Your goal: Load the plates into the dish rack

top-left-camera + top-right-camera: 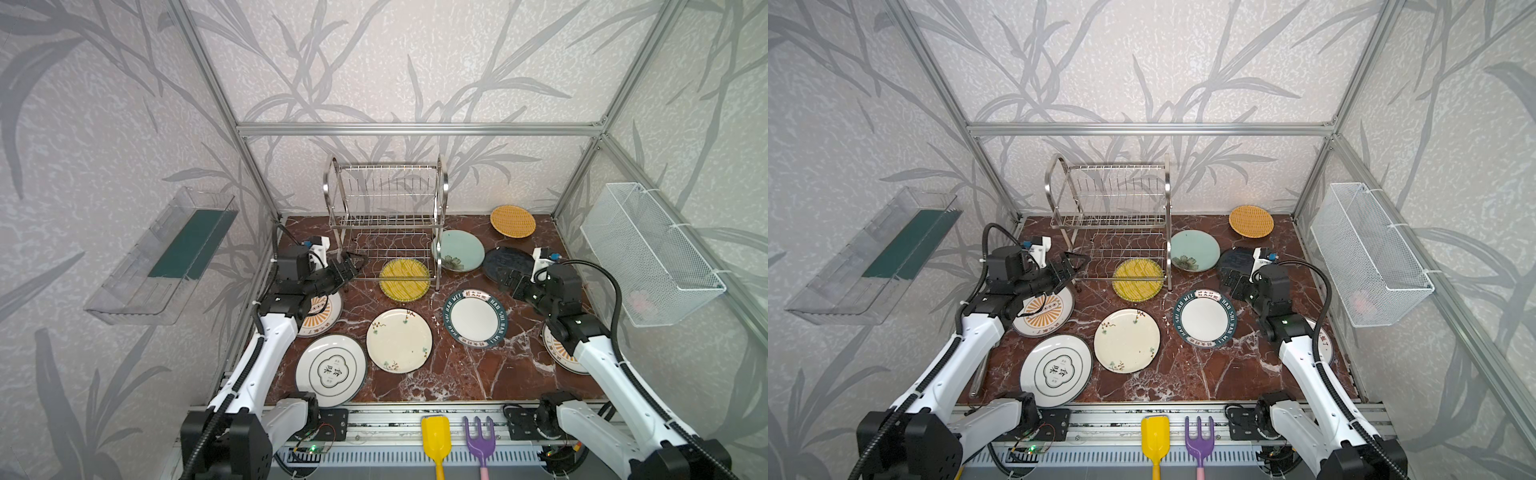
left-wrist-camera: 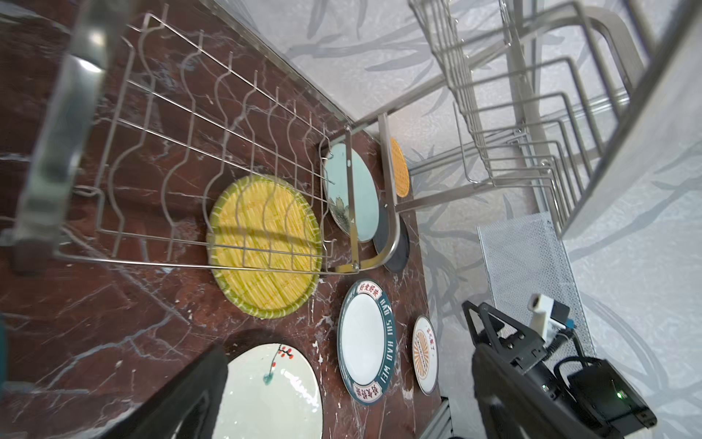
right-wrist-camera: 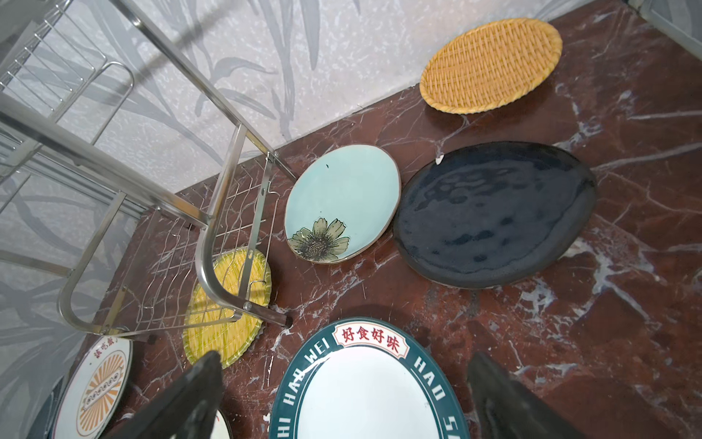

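Observation:
The steel dish rack stands empty at the back of the marble table. Flat on the table lie the plates: yellow striped partly under the rack's lower tier, pale teal, black, orange woven, teal-rimmed white, cream floral, Chinese-character white, and two sunburst ones half hidden under my arms. My left gripper hangs open by the rack's front left leg. My right gripper hangs open over the black plate's near edge. Both are empty.
A clear plastic tray hangs on the left wall and a white mesh basket on the right wall. A yellow toy shovel and a purple toy fork lie on the front rail. Aluminium frame posts border the table.

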